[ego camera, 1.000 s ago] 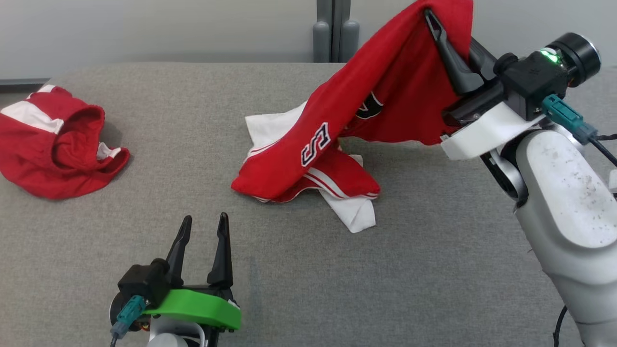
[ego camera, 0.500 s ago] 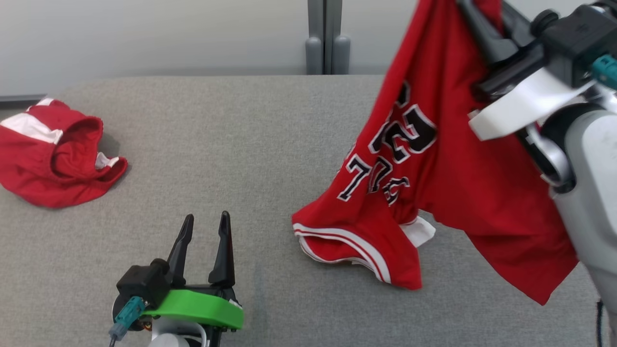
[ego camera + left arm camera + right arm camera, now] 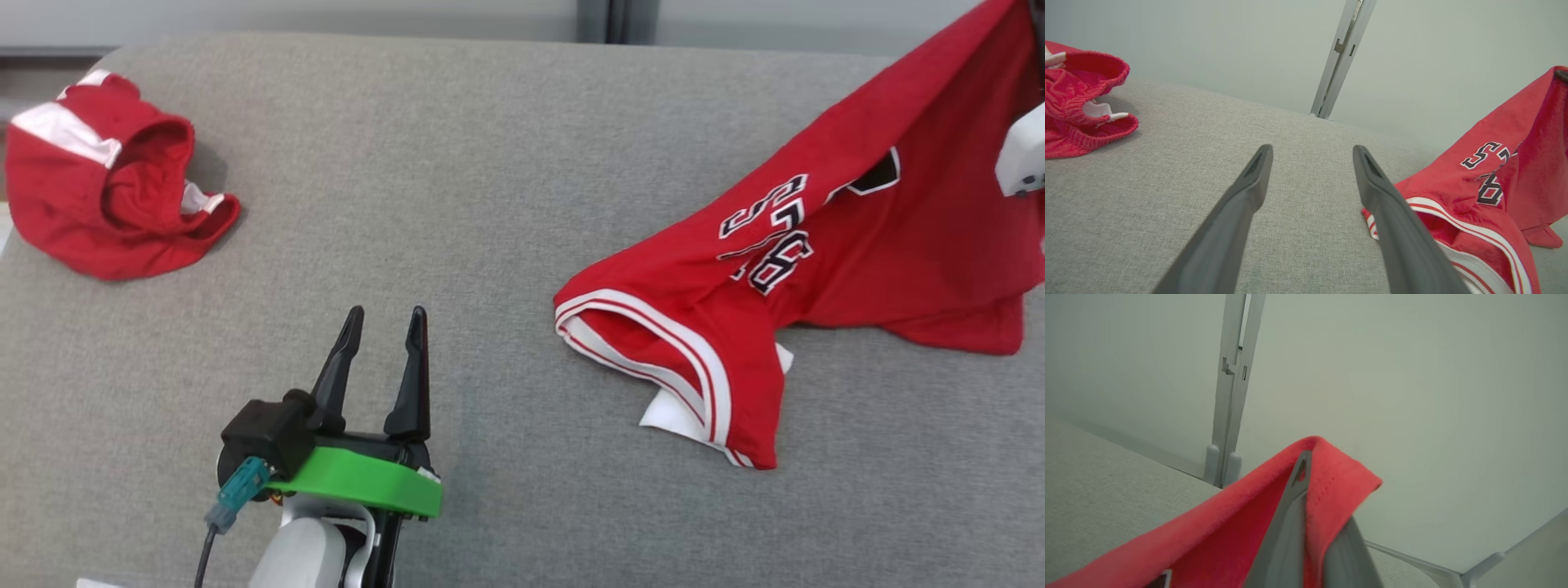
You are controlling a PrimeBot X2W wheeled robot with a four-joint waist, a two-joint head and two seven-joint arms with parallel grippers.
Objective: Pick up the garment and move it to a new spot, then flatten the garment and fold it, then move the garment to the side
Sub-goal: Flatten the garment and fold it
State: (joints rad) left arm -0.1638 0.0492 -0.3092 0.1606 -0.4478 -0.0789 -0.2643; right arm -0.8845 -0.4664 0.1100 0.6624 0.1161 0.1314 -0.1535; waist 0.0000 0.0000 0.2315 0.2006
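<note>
Finding: you have the red basketball jersey with white-striped trim and black lettering [image 3: 824, 261] at 3 o'clock on the grey fabric-covered table [image 3: 457, 163] in the head view. Its upper edge is raised off the surface toward 2 o'clock. Its striped opening rests on the table toward 5 o'clock.

Your right gripper [image 3: 1305, 473] is pressed together, pinching a fold of the jersey's red edge between its fingers.

Your left gripper [image 3: 387, 314] sits at 7 o'clock with its fingers spread. It holds nothing and is clear of the jersey.

A crumpled red-and-white garment [image 3: 106, 196] lies at 10 o'clock, near the table's edge.
</note>
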